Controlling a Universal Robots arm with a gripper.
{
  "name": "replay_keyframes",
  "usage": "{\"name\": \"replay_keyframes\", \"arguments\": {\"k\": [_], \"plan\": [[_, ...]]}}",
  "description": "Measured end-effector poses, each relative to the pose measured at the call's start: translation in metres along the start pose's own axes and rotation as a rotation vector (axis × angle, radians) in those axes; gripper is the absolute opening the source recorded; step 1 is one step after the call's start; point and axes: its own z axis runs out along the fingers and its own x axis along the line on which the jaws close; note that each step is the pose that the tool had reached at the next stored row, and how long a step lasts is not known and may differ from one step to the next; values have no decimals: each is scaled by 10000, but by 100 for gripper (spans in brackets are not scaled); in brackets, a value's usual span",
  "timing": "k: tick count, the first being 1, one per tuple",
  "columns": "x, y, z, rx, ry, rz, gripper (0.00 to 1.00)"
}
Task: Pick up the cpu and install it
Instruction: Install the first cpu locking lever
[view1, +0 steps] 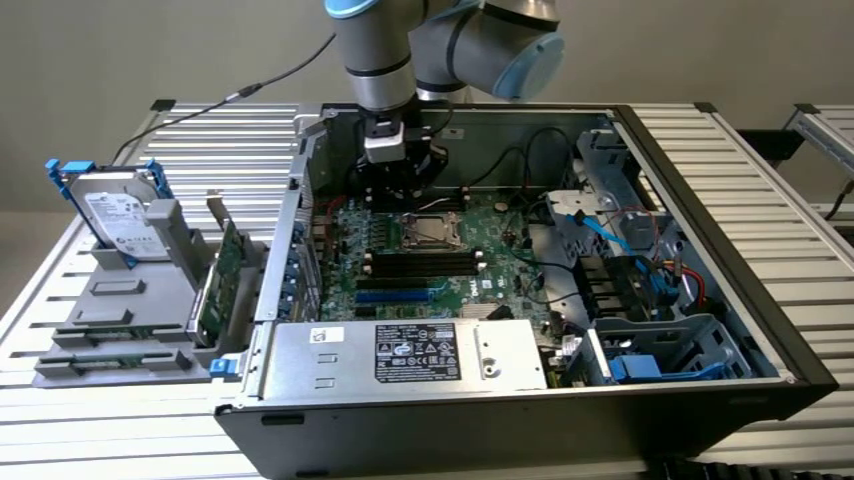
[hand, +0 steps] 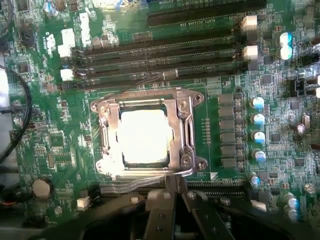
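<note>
The cpu (hand: 144, 136) lies flat in its socket on the green motherboard (hand: 235, 165), its bright silvery top showing through the metal socket frame (hand: 186, 131) that is folded down over it. In the exterior view the cpu (view1: 430, 233) sits mid-board inside the open computer case. My gripper (hand: 175, 194) is shut, its two fingers pressed together with nothing visible between them. Their tips stand right at the frame's edge, by the thin wire lever (hand: 150, 178). From outside, the gripper (view1: 400, 196) hangs just behind the socket.
Black memory slots (hand: 165, 55) run beside the socket, with capacitors (hand: 257, 127) on the other side. The case walls (view1: 694, 230), cables (view1: 607, 235) and power supply (view1: 400, 355) hem the board in. A hard drive (view1: 118, 215) with blue brackets stands in a grey holder at the exterior view's left.
</note>
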Motion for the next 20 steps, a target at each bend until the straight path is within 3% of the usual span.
{"name": "replay_keyframes", "arguments": {"k": [7, 20], "plan": [[-1, -10, 4, -164, 14, 295, 11], [-3, -84, -2, -287, 6, 527, 11]]}}
